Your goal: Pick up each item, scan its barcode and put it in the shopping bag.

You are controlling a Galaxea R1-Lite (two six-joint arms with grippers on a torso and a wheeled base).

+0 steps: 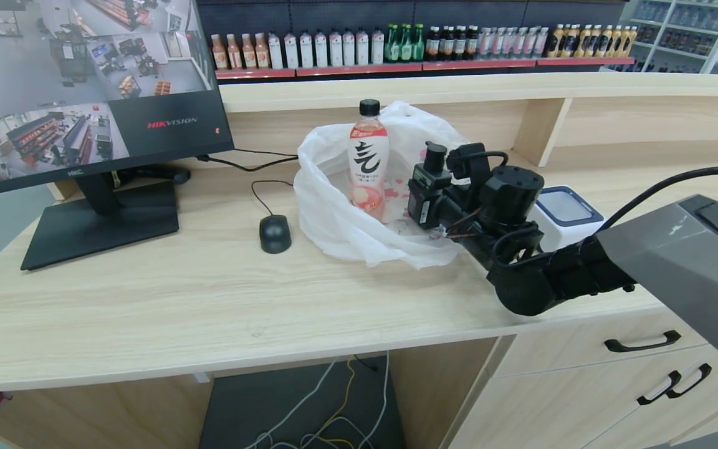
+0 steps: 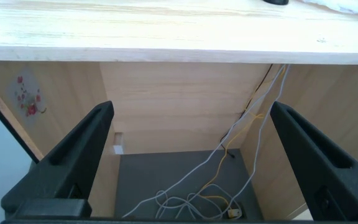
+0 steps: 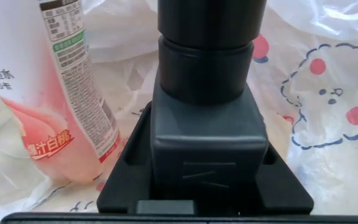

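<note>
A white plastic shopping bag [image 1: 334, 218] lies open on the wooden counter. A pink peach-drink bottle [image 1: 368, 165] with a black cap stands upright inside it, and its label side [image 3: 73, 106] is close in the right wrist view. My right gripper [image 1: 443, 199] is at the bag's right opening, shut on a black square bottle [image 1: 426, 187] with a round cap [image 3: 207, 118], held over the bag's printed lining. My left gripper [image 2: 185, 162] hangs open near the counter edge, with nothing between its fingers [image 2: 73, 162].
A white barcode scanner [image 1: 564, 212] with a glass top sits just right of the bag. A mouse [image 1: 275, 234] and a monitor [image 1: 85, 93] are to the left. Drawers [image 1: 646, 349] are below right, and loose cables [image 2: 197, 186] hang under the counter.
</note>
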